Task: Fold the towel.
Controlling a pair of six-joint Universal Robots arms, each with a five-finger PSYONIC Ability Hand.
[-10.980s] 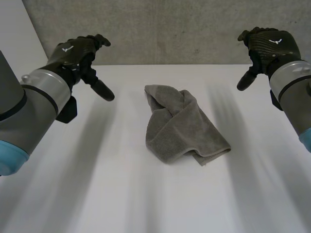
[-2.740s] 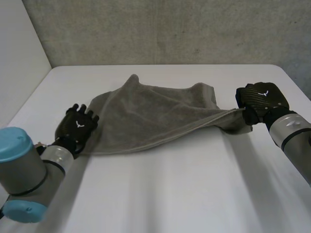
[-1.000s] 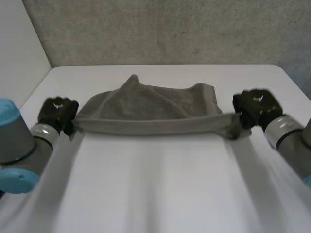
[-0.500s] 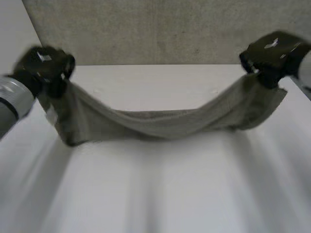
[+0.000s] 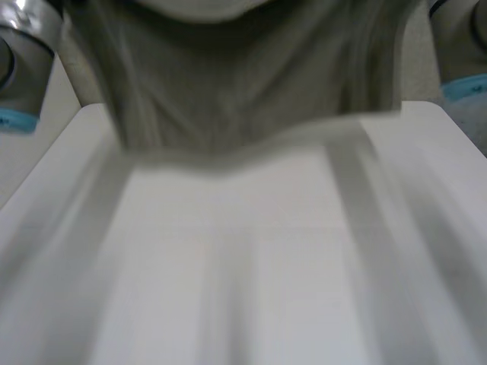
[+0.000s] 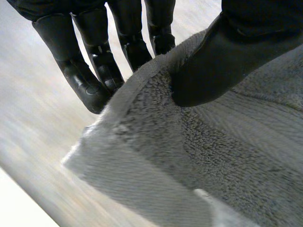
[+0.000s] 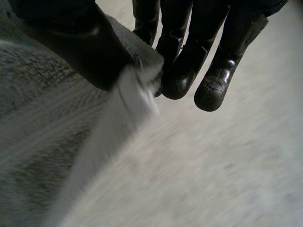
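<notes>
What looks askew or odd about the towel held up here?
The towel hangs slightly askew: in the head view its lower edge dips toward the left arm's side and rises toward the right. The left hand and right hand each pinch its edge. Nothing looks torn.

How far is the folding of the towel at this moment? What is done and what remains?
Done: the towel is gripped and hangs spread wide over the table. In hand: the left hand pinches it near one upper corner between thumb and fingers, and the right hand does so near the other. Left: no fold shows yet; the towel probably has to be laid flat and folded over.
</notes>
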